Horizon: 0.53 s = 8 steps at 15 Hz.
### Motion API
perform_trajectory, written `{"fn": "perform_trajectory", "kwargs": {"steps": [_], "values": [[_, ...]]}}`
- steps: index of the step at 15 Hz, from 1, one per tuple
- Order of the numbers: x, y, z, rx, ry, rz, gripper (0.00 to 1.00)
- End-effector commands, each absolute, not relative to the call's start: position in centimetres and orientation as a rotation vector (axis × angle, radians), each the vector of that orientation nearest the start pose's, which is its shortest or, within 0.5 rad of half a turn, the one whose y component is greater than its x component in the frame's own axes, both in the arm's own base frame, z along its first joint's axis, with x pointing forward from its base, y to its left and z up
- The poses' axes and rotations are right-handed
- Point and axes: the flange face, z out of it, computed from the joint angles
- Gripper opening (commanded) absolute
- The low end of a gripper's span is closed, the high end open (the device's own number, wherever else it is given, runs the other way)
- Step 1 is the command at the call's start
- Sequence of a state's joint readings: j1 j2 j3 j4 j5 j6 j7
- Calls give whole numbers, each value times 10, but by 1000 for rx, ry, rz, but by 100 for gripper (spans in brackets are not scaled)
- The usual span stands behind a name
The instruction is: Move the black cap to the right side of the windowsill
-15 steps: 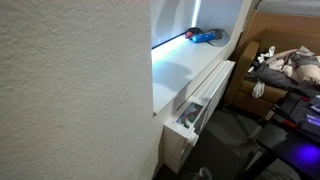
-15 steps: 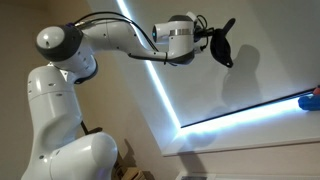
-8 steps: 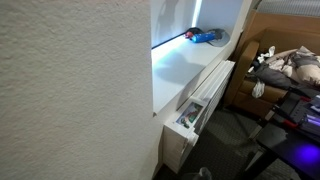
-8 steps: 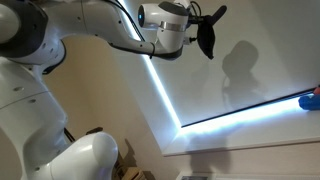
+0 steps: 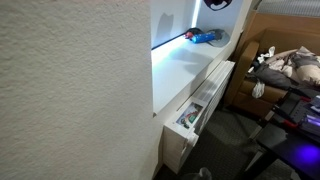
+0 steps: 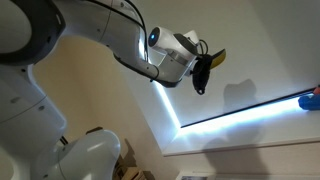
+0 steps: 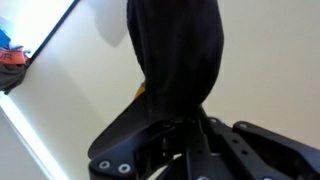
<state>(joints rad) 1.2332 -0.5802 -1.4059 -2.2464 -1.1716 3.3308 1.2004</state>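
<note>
The black cap [image 7: 175, 50] hangs from my gripper [image 7: 186, 124], which is shut on its edge. In the wrist view the cap fills the upper middle. In an exterior view the gripper [image 6: 204, 70] holds the cap [image 6: 199, 82] in the air above the white windowsill [image 6: 255, 55]. In an exterior view only the cap's lower part [image 5: 216, 4] shows at the top edge, above the far end of the windowsill [image 5: 185, 68]. The sill's glowing bluish strip [image 6: 240, 112] runs along its back edge.
A blue flat item with a red bit [image 5: 205, 36] lies at the far end of the sill, also in the wrist view [image 7: 10, 52]. A white slatted radiator [image 5: 205, 100] sits below the sill. A brown sofa with clutter [image 5: 285, 65] stands beyond.
The arm has swung with the cap held, moving left and lower in one exterior view. The cap has come into the top edge of the sill view.
</note>
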Motion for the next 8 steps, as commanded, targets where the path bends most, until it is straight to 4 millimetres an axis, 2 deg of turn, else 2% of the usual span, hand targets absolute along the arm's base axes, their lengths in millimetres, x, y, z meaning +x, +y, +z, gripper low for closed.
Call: {"fn": "perform_trajectory", "kwargs": {"steps": [1, 3, 4, 5, 8], "values": [[513, -19, 533, -2296, 390, -1246, 0], [535, -10, 543, -2409, 418, -1133, 0], [543, -14, 550, -2468, 437, -1082, 0], [549, -21, 559, -2521, 442, -1026, 0], [563, -63, 615, -2533, 455, -995, 0]]}}
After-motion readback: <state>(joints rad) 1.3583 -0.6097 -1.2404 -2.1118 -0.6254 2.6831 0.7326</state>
